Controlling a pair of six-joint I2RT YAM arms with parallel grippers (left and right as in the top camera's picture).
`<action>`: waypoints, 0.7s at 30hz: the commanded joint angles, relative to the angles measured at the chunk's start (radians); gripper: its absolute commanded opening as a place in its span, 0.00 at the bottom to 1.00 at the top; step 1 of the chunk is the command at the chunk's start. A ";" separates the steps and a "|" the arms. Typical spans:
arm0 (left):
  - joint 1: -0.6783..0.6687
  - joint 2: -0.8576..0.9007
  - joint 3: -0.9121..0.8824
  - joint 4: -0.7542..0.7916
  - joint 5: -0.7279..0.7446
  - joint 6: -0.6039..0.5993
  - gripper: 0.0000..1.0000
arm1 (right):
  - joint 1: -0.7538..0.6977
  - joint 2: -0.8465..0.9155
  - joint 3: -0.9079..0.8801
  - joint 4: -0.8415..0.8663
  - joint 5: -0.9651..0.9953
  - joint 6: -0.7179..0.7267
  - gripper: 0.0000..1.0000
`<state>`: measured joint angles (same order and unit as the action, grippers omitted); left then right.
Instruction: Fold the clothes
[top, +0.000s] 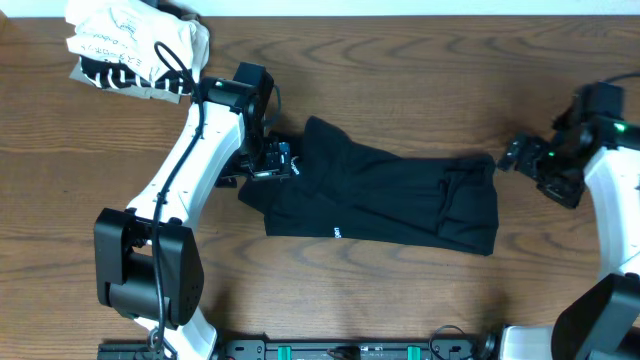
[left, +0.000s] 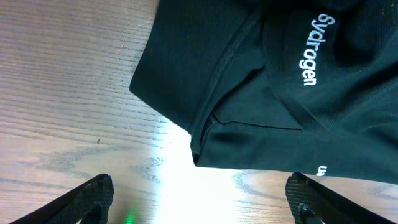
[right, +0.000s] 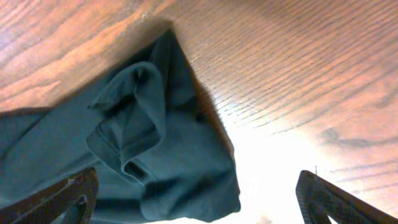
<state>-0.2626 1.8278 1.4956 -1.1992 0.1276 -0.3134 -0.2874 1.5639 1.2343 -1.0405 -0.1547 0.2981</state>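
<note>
The black shirt is lying folded into a long band in the middle of the wooden worktop. The left fingers are standing wide open over its left end, holding nothing. The right fingers are also spreading wide, empty, beside its right end.

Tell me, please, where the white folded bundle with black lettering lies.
Overhead, the white folded bundle lies at the wooden table's far left corner, beyond the left arm.

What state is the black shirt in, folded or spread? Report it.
Partly folded: the shirt lies as a narrow band with layers overlapping, edges uneven, on the table.
</note>
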 joint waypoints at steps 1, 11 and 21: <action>0.004 -0.004 -0.007 -0.003 -0.008 0.006 0.90 | -0.058 0.002 -0.074 0.052 -0.212 -0.095 0.99; 0.004 -0.004 -0.007 -0.004 -0.008 0.006 0.90 | -0.069 0.003 -0.315 0.350 -0.487 -0.090 0.97; 0.004 -0.004 -0.007 -0.004 -0.008 0.005 0.91 | -0.069 0.003 -0.430 0.552 -0.575 -0.067 0.84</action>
<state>-0.2626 1.8278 1.4952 -1.1992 0.1276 -0.3134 -0.3614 1.5642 0.8223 -0.5140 -0.6468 0.2287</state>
